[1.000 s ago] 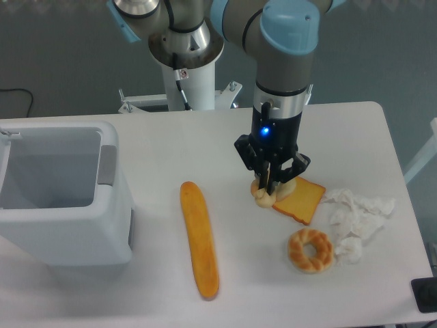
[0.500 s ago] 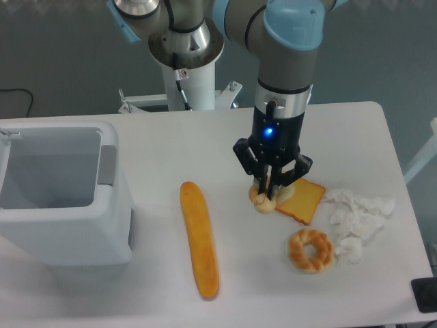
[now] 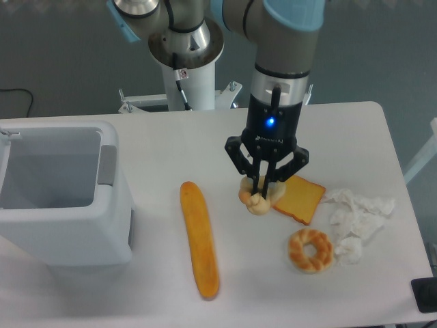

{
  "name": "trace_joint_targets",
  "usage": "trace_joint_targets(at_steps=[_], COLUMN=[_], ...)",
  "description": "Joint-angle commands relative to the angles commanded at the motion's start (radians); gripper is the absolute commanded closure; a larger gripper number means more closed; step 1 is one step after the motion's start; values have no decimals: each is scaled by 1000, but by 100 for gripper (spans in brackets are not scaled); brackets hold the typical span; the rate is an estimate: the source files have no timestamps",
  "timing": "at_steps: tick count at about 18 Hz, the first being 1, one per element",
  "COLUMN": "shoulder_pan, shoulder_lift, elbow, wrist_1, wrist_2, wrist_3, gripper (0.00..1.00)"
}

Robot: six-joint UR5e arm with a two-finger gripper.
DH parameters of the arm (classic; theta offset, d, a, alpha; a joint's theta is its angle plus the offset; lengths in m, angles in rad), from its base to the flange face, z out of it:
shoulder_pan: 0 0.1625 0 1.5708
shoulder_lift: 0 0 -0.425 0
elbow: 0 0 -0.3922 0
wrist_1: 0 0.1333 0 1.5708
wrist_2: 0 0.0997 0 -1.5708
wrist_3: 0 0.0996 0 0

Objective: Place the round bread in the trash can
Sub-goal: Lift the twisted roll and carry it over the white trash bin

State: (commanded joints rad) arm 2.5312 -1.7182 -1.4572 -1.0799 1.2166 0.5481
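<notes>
The round bread (image 3: pixel 255 200) is a small pale knotted roll, held between the fingers of my gripper (image 3: pixel 263 188), which is shut on it. It hangs well above the table near the middle, left of a toast slice. The trash can (image 3: pixel 58 195), a large white boxy bin with an open top and a grey panel on its right rim, stands at the far left of the table, well apart from the gripper.
A long orange baguette (image 3: pixel 199 238) lies between the bin and the gripper. A toast slice (image 3: pixel 300 199) sits right of the roll, a golden twisted ring (image 3: pixel 311 250) lies in front of it, and crumpled white paper (image 3: pixel 358 219) is at the right edge.
The gripper, shut on the round bread, has lifted a little and shifted left, away from the toast slice.
</notes>
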Motion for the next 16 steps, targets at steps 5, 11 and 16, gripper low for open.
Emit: trace_joint_targets(at_steps=[5,11,16], shoulder_pan=[-40,-120,-187], shoulder_lift=[43,78,100], elbow=[-25,-31,-31], wrist_1=[2,0,0], wrist_2=[-29,-48,-54], wrist_3=[-158,-200,-203], gripper=[100,100,100])
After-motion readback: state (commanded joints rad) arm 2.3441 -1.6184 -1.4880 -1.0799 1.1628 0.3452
